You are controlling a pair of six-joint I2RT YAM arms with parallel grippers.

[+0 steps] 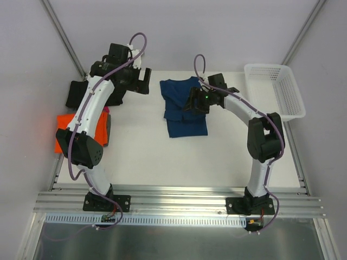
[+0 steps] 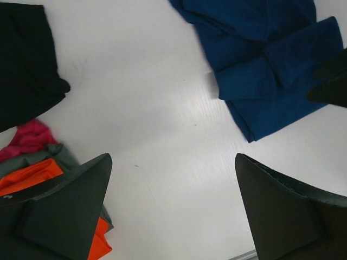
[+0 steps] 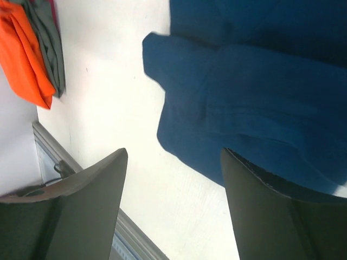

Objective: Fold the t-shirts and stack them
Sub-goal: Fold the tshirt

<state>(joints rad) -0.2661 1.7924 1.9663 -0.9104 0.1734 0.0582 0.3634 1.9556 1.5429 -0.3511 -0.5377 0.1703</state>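
The navy blue t-shirt (image 1: 183,107) lies partly folded at the middle back of the table; it also shows in the left wrist view (image 2: 271,70) and the right wrist view (image 3: 255,92). My right gripper (image 1: 196,101) hovers over its right edge, open and empty (image 3: 172,154). The orange t-shirt (image 1: 68,132) lies at the left edge under my left arm and shows in both wrist views (image 2: 32,174) (image 3: 21,51). The black t-shirt (image 1: 78,93) lies at the back left (image 2: 24,59). My left gripper (image 1: 142,81) is open and empty (image 2: 173,162) above bare table.
A white plastic lattice basket (image 1: 276,89) stands at the back right. A grey cloth (image 2: 59,154) and a pink cloth (image 2: 27,138) lie with the orange shirt. A metal rail (image 1: 179,208) runs along the near table edge.
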